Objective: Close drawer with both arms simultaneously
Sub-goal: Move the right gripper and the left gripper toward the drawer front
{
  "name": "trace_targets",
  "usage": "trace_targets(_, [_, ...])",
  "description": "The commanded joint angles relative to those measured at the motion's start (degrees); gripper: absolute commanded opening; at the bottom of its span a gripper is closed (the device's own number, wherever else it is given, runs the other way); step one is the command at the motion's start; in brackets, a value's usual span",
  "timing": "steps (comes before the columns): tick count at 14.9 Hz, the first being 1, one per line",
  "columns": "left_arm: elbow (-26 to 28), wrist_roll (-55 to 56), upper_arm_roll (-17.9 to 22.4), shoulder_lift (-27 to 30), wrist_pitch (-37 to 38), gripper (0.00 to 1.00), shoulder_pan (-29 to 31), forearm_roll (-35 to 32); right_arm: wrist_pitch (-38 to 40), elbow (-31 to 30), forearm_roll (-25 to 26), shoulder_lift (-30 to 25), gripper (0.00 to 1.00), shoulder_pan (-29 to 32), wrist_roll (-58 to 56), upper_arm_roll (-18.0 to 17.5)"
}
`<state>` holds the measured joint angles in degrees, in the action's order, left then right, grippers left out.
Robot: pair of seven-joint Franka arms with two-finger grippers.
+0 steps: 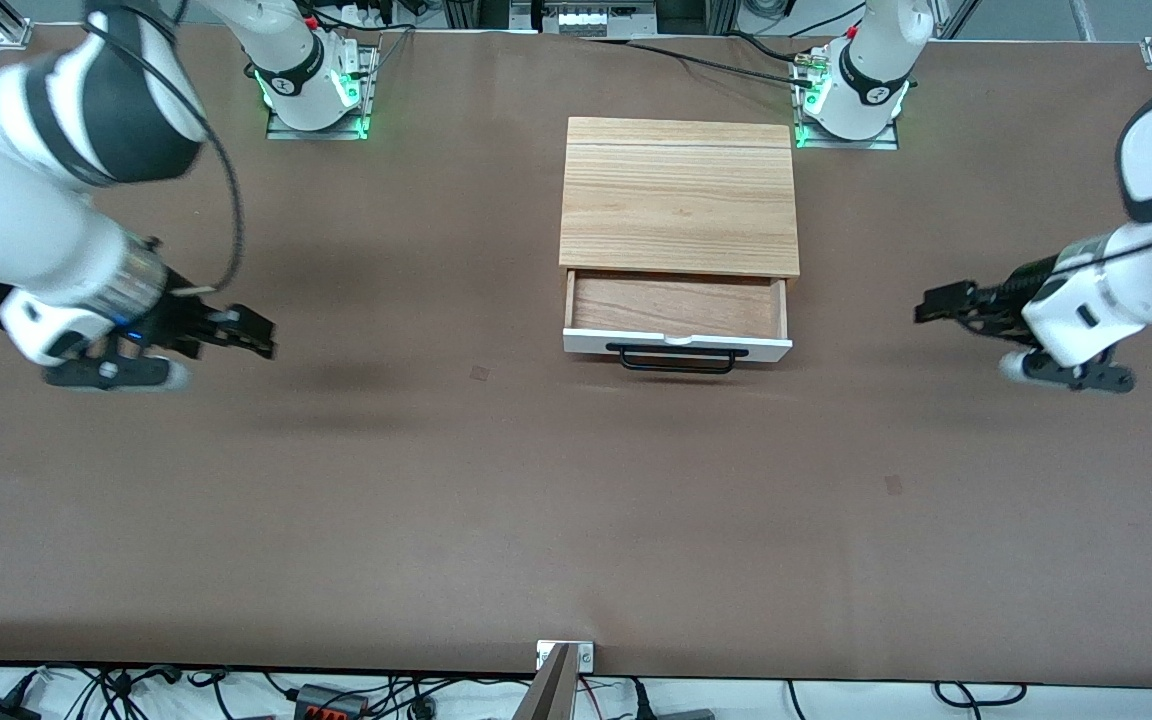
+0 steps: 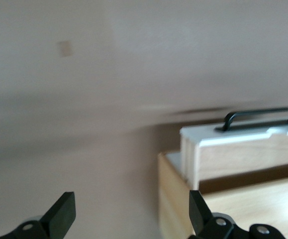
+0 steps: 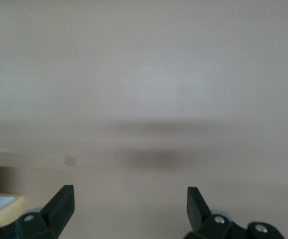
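The light-wood cabinet (image 1: 678,195) stands mid-table near the arms' bases. Its drawer (image 1: 676,305) is pulled open, with reddish-brown wood showing inside. The white front panel (image 1: 676,346) and black bar handle (image 1: 676,361) face the front camera. My left gripper (image 1: 931,303) is open and empty over bare table toward the left arm's end, pointing mostly down at the table. In the left wrist view my gripper (image 2: 130,211) is open, with the drawer front (image 2: 233,137), handle (image 2: 258,117) and cabinet side (image 2: 173,194) off to the right. My right gripper (image 1: 261,335) is open and empty over bare table toward the right arm's end; the right wrist view (image 3: 130,201) shows it open too.
The brown table (image 1: 576,500) has two small dark marks (image 1: 479,373) (image 1: 894,485). A metal bracket (image 1: 564,655) sits at the table edge nearest the front camera, with cables below it.
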<state>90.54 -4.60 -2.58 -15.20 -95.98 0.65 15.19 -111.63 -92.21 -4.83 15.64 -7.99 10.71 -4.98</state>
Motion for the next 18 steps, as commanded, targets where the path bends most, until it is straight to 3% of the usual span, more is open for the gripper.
trace_targets(1, [-2.0,-1.7,-1.6,-3.9,-4.6,1.0,-0.4,4.8,-5.4,0.9,-4.7,6.6,1.0,-4.0,0.4,0.2])
trace_targets(3, [-2.0,-3.9,-4.4,-6.3,-11.5,1.0,-0.3,7.0,-8.9,0.9,-14.0,8.0,1.0,-5.3,0.9,0.3])
trace_targets(5, [-2.0,-6.0,-6.4,-8.2,-16.4,1.0,-0.3,10.2,-9.4,1.0,-19.0,9.1,1.0,-6.7,4.9,0.3])
trace_targets(11, [1.5,-17.8,-8.1,-12.7,-22.0,1.0,-0.2,25.7,-17.9,3.1,-22.9,15.4,1.0,-13.7,11.4,0.2])
trace_targets(13, [2.6,-22.0,-8.1,-14.8,-22.1,0.98,-0.3,27.8,-18.2,3.1,-23.2,16.9,1.0,-16.2,11.5,0.2])
trace_targets(16, [3.1,-23.8,-8.1,-16.2,-22.0,0.97,-0.3,28.3,-19.7,3.2,-29.3,17.8,1.0,-18.3,11.5,0.2])
trace_targets(18, [5.1,-23.9,-9.2,-16.3,-22.0,0.95,-0.4,28.4,-19.9,3.6,-30.8,18.2,1.0,-19.0,11.5,0.2])
